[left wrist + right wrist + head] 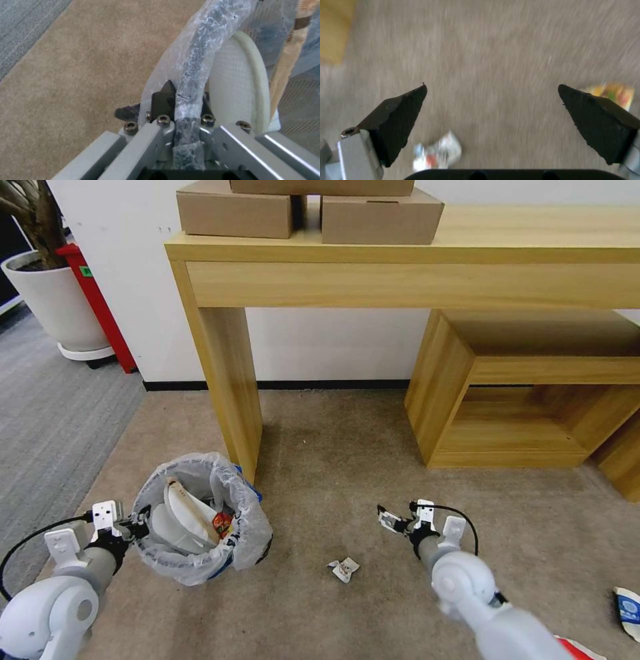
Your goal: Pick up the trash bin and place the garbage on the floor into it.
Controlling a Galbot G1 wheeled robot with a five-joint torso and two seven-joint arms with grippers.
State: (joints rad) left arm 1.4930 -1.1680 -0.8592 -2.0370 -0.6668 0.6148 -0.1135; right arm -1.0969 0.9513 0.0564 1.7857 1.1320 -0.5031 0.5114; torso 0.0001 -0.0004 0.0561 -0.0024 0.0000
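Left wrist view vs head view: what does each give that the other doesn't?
Left wrist alone: close-up of the left gripper clamped on the bagged rim of the trash bin.

Head alone: the right gripper open above the carpet, a crumpled wrapper on the floor nearby, the wooden table, and cardboard boxes.

Both: the bin, a white slipper inside it, and tan carpet.

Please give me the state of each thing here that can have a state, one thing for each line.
trash bin: upright on the carpet, rim gripped, partly filled.
left tool: shut on the bin's rim.
right tool: open, above the carpet, holding nothing.
crumpled wrapper: loose on the floor, not picked up.
blue-white wrapper: on the floor at the robot's right.
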